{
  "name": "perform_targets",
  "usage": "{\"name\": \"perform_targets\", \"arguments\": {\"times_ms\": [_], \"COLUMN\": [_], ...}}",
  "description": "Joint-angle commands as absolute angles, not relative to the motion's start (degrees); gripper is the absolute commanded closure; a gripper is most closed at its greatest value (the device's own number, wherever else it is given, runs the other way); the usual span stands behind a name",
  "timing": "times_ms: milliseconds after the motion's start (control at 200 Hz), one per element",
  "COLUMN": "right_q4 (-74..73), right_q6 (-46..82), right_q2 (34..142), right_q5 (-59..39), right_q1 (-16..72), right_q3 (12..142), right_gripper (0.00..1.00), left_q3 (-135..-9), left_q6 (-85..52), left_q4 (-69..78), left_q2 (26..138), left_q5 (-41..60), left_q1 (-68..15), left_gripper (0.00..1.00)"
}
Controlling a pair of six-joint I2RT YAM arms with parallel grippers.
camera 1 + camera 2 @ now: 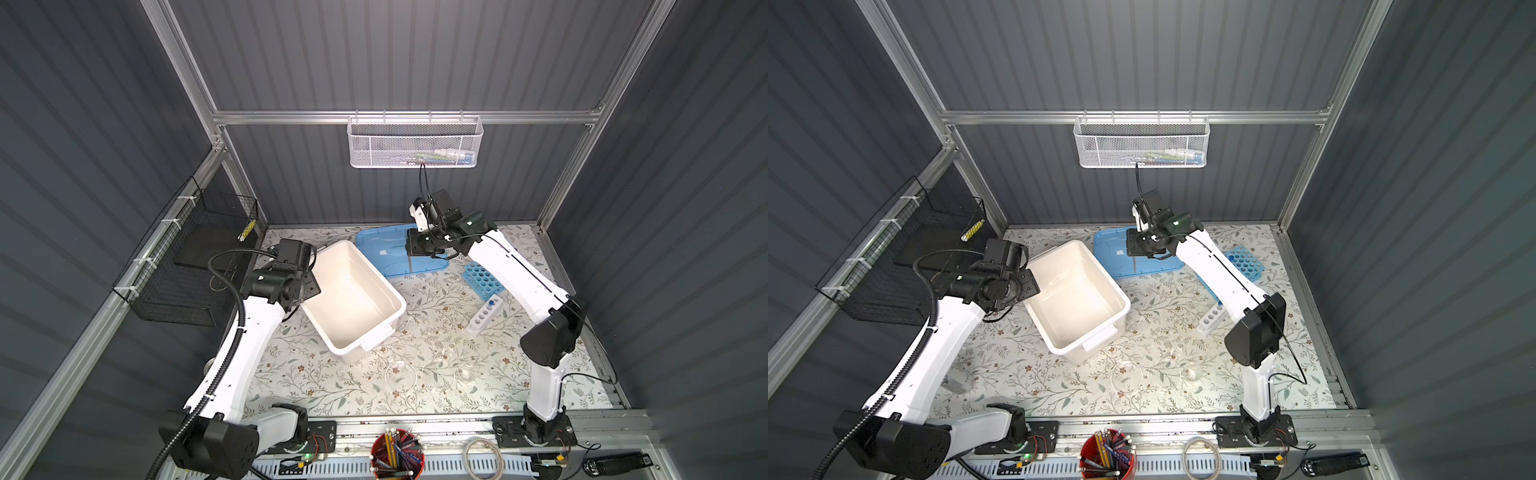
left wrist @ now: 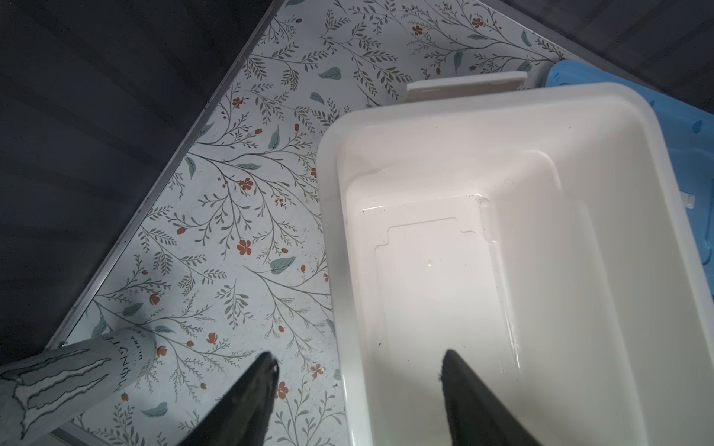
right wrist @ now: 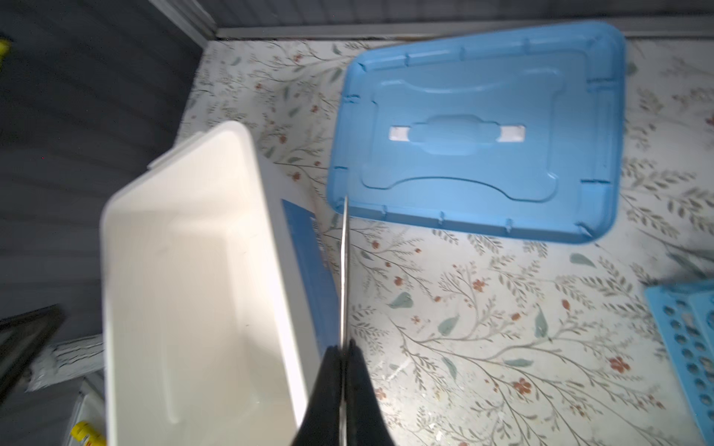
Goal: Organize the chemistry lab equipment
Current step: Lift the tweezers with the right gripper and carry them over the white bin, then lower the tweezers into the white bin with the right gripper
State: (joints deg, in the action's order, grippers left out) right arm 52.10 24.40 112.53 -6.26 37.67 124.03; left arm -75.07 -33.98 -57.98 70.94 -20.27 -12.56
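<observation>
tweezers (image 3: pixel 344 270) pinched in right gripper (image 3: pixel 343 346), protruding forward

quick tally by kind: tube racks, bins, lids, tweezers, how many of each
tube racks: 2, the blue rack and the white rack
bin: 1
lid: 1
tweezers: 1
total: 5
</observation>
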Motion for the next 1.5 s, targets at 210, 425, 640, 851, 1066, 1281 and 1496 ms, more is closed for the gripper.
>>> {"name": "perform_targets", "arguments": {"times_ms": [210,425,640,851,1066,1281,1496], "right_q4": [58.0,55.1,55.6,57.2,59.9,60.3,60.9], "right_q6": [19.3,16.5,14.7,14.3,12.7,11.7,11.4], "right_q2": [124.4,129.1,132.3,134.2,134.7,136.0,136.7], "right_q5": [-8.3,-8.0,-7.9,-7.0,-6.5,-7.6,-8.9], "right_q1": [45.4,49.6,52.0,52.4,52.3,51.8,51.2], "right_q3": [141.0,143.2,143.6,141.5,139.6,138.4,138.8], "right_gripper": [1.00,1.00,1.00,1.00,1.00,1.00,1.00], "left_q3": [-76.6,-73.9,-72.0,-71.6,-69.3,-67.4,-71.1], "left_q6": [-29.2,-28.6,-27.7,-27.8,-27.8,-27.2,-24.7], "left_q4": [-55.5,-54.2,-53.7,-52.6,-52.0,-51.0,-51.8], "left_q2": [73.0,70.9,68.9,68.8,68.1,68.8,73.5], "left_q5": [-15.4,-13.2,-13.5,-13.4,-11.6,-8.3,-6.5], "left_q1": [-9.7,-8.6,-7.4,-6.9,-6.9,-6.9,-6.9], "left_gripper": [0.31,0.31,0.31,0.31,0.31,0.32,0.31]}}
